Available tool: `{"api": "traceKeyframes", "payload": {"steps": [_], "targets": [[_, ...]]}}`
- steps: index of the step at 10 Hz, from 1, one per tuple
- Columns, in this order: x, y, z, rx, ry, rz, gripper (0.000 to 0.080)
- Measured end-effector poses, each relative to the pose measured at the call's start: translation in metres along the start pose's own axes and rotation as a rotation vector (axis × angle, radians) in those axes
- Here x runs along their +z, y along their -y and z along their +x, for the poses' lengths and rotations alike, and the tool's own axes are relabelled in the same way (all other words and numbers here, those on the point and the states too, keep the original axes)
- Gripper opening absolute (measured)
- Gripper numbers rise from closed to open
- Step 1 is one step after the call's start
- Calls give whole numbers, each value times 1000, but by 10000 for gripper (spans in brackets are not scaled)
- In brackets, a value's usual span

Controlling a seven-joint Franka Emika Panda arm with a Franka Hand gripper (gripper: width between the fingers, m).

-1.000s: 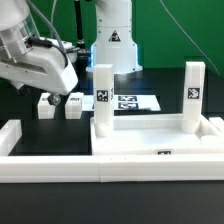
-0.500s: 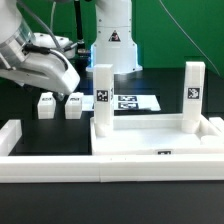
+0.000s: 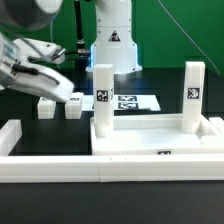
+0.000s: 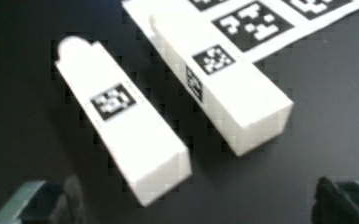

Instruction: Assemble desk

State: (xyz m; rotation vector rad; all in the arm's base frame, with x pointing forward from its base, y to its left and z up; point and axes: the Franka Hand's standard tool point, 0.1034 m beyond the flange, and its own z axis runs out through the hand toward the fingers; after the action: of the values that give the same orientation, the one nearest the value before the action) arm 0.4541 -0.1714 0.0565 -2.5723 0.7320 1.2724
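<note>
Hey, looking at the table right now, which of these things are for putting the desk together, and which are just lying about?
For the job:
- tabletop panel
- two upright legs standing on it
- two loose legs lying on the table

Just lying about:
- marker board
- border wall

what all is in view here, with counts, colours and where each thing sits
tabletop panel: one, white, flat inside the border wall
upright legs: two, white, standing at the panel's far corners
loose legs: two, white, lying side by side on the table, exterior view's left
marker board: one, white with black tags, behind the panel
border wall: one, white, front and sides
robot base: one, white, at the back
gripper: one, dark fingers, open over the loose legs, empty
</note>
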Motion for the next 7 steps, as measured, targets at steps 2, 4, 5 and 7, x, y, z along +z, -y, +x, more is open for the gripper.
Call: {"api": "traceKeyframes", "payload": {"steps": [2,4,5,7], "targets": [[10,11,-11,-70,14,6,649],[17,19,-15,-59,13,1,649],[17,17,-14,-56,13,5,649],[23,13,-12,-63,7,8,649]]}}
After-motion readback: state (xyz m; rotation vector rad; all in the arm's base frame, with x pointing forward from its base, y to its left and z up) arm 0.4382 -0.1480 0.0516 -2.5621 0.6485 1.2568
